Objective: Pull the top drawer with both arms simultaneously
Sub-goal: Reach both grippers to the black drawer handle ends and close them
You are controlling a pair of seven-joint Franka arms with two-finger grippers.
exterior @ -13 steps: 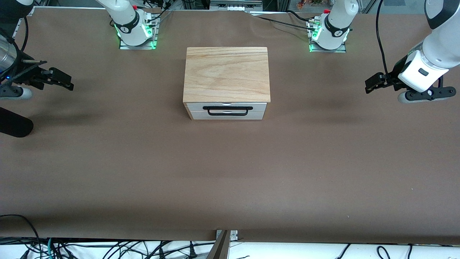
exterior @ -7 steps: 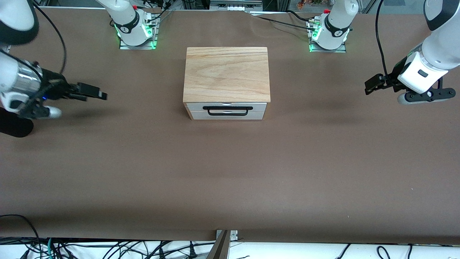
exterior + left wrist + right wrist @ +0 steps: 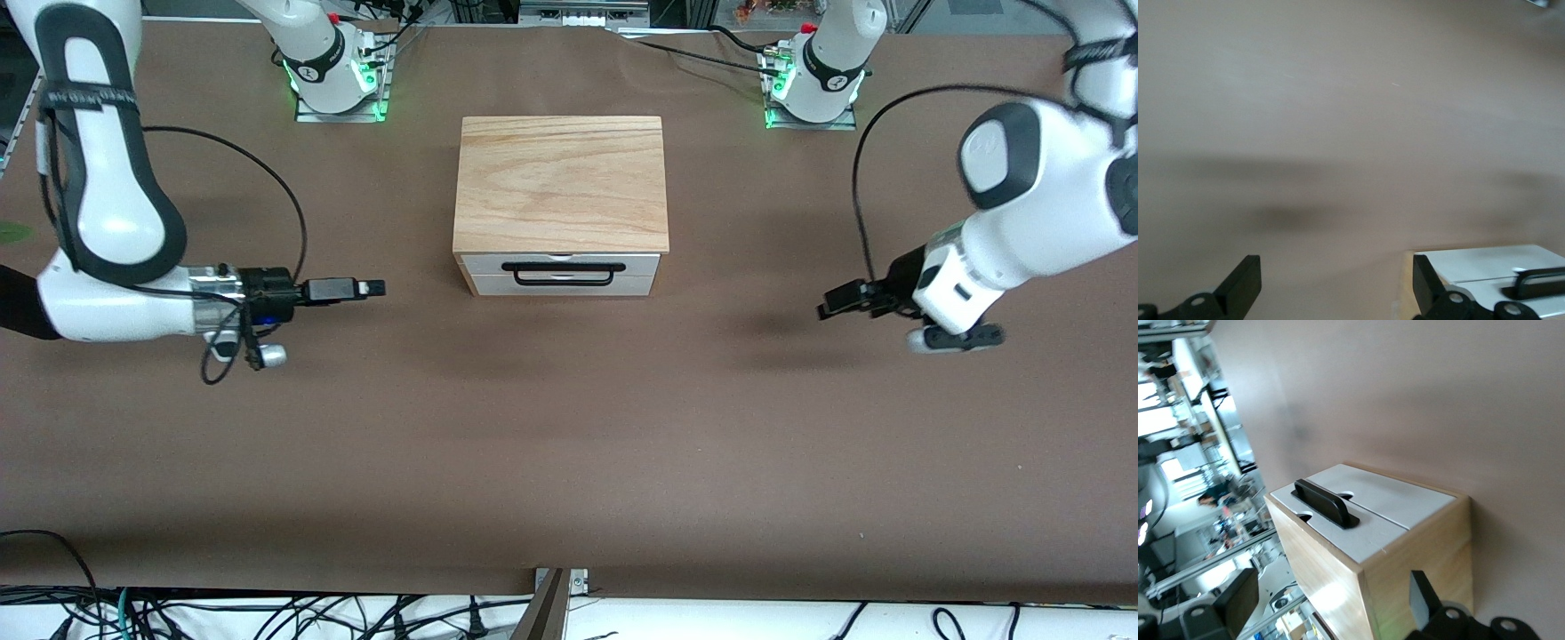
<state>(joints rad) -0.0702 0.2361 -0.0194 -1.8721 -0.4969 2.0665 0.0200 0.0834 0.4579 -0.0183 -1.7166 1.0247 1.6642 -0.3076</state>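
**On a brown table, two arms being lined up with a shut drawer**

At the middle of the table [image 3: 569, 462] a small wooden cabinet [image 3: 561, 182] is being flanked by two arms. The top drawer [image 3: 560, 265], white-fronted and judged fully shut, is being faced toward the front camera, its black bar handle [image 3: 558, 273] lying across the panel; a second white drawer front [image 3: 562, 286] is seen just below.

The right gripper [image 3: 373, 287] is being held over bare table toward the right arm's end, well apart from the cabinet, its fingers [image 3: 1238, 599] spread wide and empty. The left gripper [image 3: 831, 302] is being held over bare table toward the left arm's end, likewise well apart, its fingers [image 3: 1245, 280] spread wide and empty.

For the approach to be done well, each gripper should probably be brought level with the handle and closed on its own end of the bar, so an even, straight pull is given.

Open table is being left in front of the drawer and at both ends, so room for sliding it out appears plentiful. The cabinet's corners are probably the edges to be avoided.
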